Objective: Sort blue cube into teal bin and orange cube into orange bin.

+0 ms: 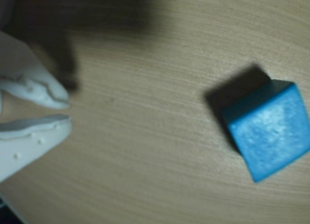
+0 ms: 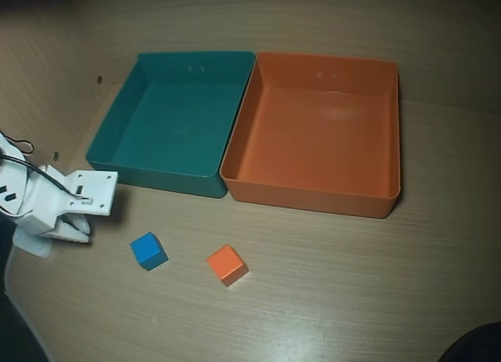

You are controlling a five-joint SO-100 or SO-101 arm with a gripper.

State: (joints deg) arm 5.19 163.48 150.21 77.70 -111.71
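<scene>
**Empty gripper sitting left of two loose cubes, both bins waiting behind**

In the overhead view the white gripper (image 2: 78, 230) is hanging low at the left side of the wooden table (image 2: 352, 299), its arm reaching in from the left edge with a dark cable looping over it. The wrist view is showing the two white fingers (image 1: 46, 90) coming in from the left edge, tips nearly meeting with only a thin gap between them, and nothing lying in that gap: the gripper (image 1: 65, 111) is gripping nothing.

Just to the right of the gripper in the overhead view, the blue cube (image 2: 148, 250) is resting on the bare table, apart from the fingertips. In the wrist view the blue cube (image 1: 269, 129) is sitting well to the right, turned at an angle and casting a dark shadow to its upper left. The orange cube (image 2: 227, 265) is lying near the blue one, to its right and a little lower in the picture, not touching it.

Farther back, the teal bin (image 2: 160, 178) and the orange bin (image 2: 313, 197) are standing side by side, walls touching, teal on the left and orange on the right. Both trays are sitting empty.
</scene>
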